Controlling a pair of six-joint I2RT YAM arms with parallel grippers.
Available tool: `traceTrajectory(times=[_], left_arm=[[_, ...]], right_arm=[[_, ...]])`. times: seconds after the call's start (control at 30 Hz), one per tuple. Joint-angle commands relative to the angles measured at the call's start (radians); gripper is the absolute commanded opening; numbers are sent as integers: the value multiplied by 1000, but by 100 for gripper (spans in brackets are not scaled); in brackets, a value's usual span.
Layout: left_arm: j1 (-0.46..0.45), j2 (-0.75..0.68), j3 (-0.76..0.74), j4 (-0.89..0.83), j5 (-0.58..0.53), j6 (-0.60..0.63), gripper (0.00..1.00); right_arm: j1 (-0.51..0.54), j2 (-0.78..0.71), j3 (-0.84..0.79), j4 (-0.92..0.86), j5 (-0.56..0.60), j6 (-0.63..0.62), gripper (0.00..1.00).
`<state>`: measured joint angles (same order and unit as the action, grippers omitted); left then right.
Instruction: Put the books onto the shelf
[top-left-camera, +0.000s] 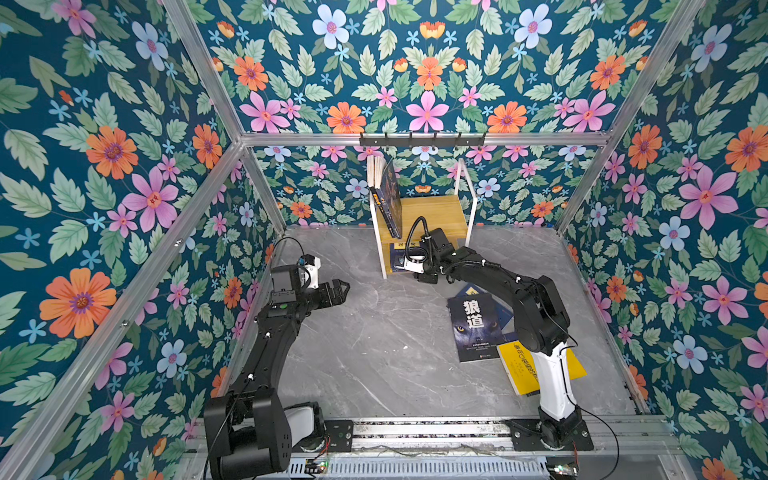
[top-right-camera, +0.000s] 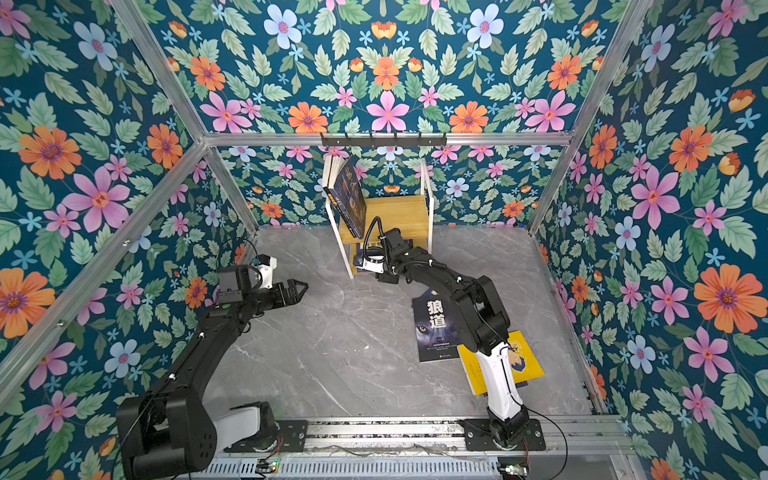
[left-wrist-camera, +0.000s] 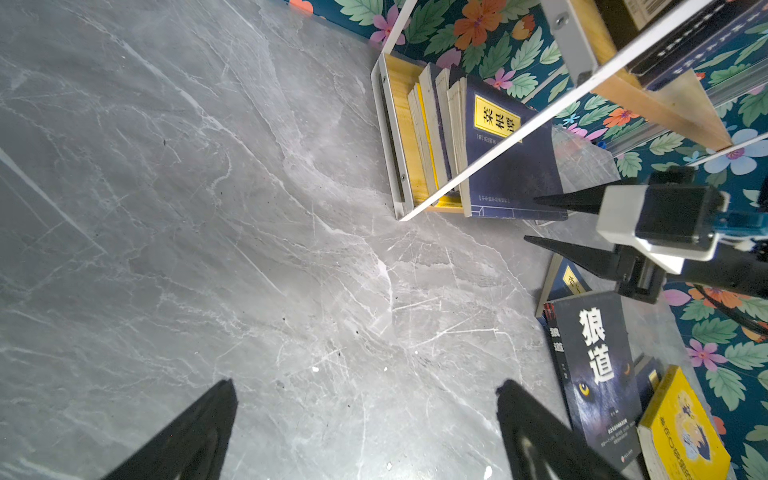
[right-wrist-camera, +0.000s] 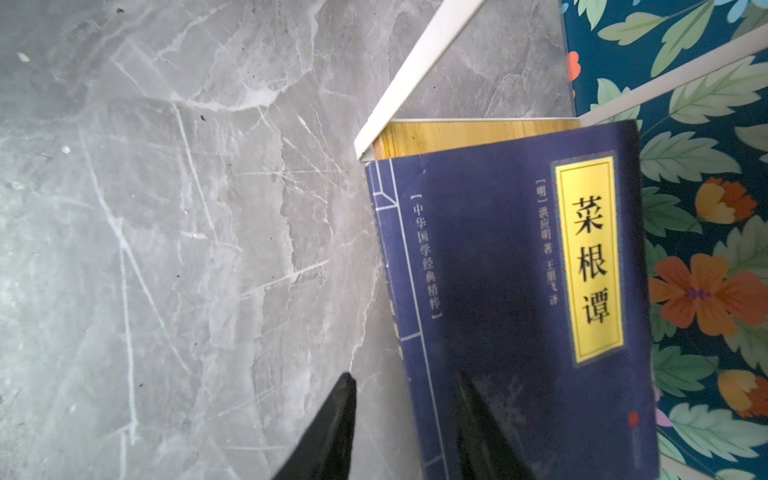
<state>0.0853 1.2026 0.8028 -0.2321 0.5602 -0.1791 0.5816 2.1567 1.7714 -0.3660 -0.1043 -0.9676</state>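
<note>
the navy book (right-wrist-camera: 498, 270) with the yellow title label leans outermost in a row of paperbacks on the lower board of the shelf (top-left-camera: 432, 212), which stands at the middle of the table's (top-left-camera: 374, 353) back edge. more dark books (top-left-camera: 388, 195) lean on the top board at the end nearer the table's left edge. the right hand (right-wrist-camera: 405, 376) is at the navy book's spine edge, jaws partly apart: one finger lies over the cover, the other is clear of the spine, with bare table showing between. the right arm stretches low from the front-right corner, forearm near level. on the table's right half the wolf-eyed book (top-left-camera: 478, 328) lies flat across another navy book (top-left-camera: 471, 291), with a yellow book (top-left-camera: 519, 365) just beside it, partly under the arm. near the left edge the left hand (top-left-camera: 341, 291) hovers wide open and empty, elbow bent, pointing toward mid-table.
</note>
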Motion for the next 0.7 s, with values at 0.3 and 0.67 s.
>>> traceTrajectory(times=[0.3,0.67], left_arm=[[2,-15,-2,7,-3,1,100],[4,-15,-6,9,-5,2,100]], right_arm=[[-12,24,14,19,38,-6,29],[-23,64,61,34,77,-4,24]])
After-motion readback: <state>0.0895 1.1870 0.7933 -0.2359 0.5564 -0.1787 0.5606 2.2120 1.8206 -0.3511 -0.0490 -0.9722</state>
